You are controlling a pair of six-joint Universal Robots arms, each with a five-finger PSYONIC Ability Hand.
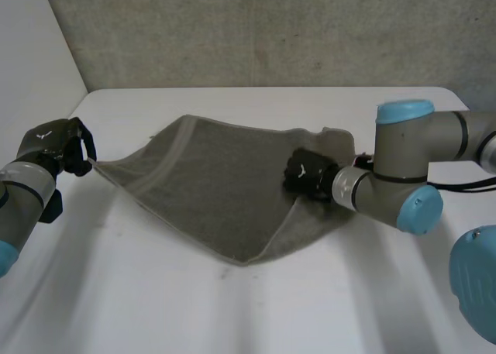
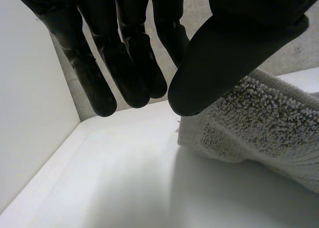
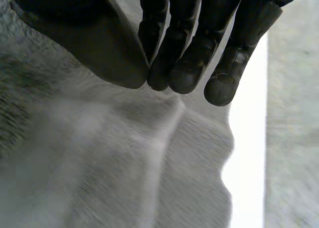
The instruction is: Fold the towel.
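Head view, towel: a grey towel (image 1: 209, 191) lies spread out in a rough diamond on the white table (image 1: 232, 307), with one point aimed at the near edge.
Head view, left hand: the left hand (image 1: 54, 145) sits right at the towel's left corner, which runs out in a thin tip to meet it.
Head view, right hand: the right hand (image 1: 304, 172) is over the towel's right part. The cloth there is bunched and raised towards it, and the right arm (image 1: 403, 168) reaches in from beyond that side.
Left wrist view, left hand: the left hand (image 2: 124, 53) has its fingers brought in to the thumb, pinching the towel's left corner. The thumb tip is just above the towel's (image 2: 259, 123) corner, which is lifted off the table (image 2: 124, 183).
Right wrist view, right hand: the right hand (image 3: 189, 48) has thumb and fingertips brought together, clamped on a pinch of towel (image 3: 99, 163). A ridge of cloth climbs to the fingertips, and a strip of table (image 3: 246, 153) shows past the towel's edge.
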